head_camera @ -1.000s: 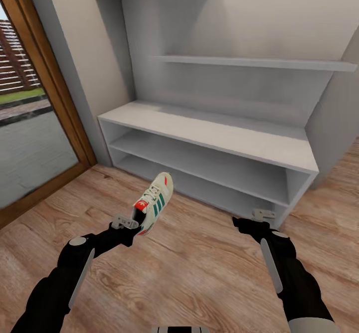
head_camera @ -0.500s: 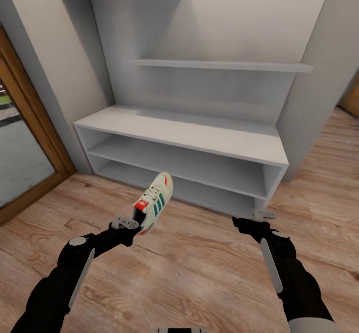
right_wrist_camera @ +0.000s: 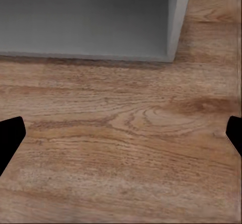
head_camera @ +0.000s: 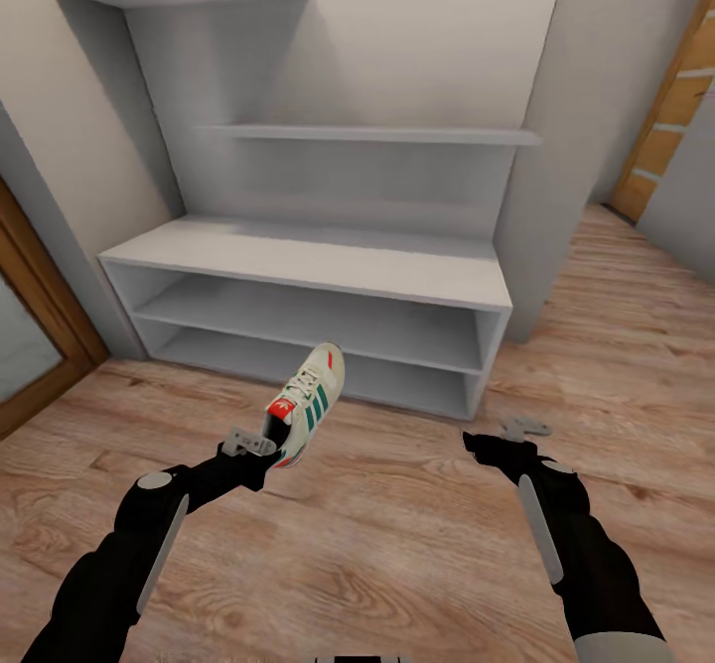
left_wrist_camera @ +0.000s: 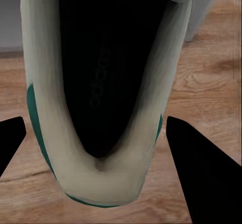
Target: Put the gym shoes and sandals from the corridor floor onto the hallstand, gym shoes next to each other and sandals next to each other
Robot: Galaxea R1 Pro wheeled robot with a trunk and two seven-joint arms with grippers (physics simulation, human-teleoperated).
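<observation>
One gym shoe (head_camera: 309, 402) is gripped at its heel by the left gripper (head_camera: 256, 443), its toe pointed toward one o'clock at the hallstand (head_camera: 328, 268). The right gripper (head_camera: 516, 432) is held spread and empty above the corridor floor (head_camera: 397, 534).

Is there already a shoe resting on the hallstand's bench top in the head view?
No, the hallstand bench top is bare; the gym shoe is held by the left gripper.

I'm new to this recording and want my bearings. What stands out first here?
A cream-white gym shoe with green stripes, held off the wood floor in the left gripper by its heel end. Behind it stands the pale grey hallstand, its bench top and shelves bare. The right gripper hangs open with nothing in it.
</observation>
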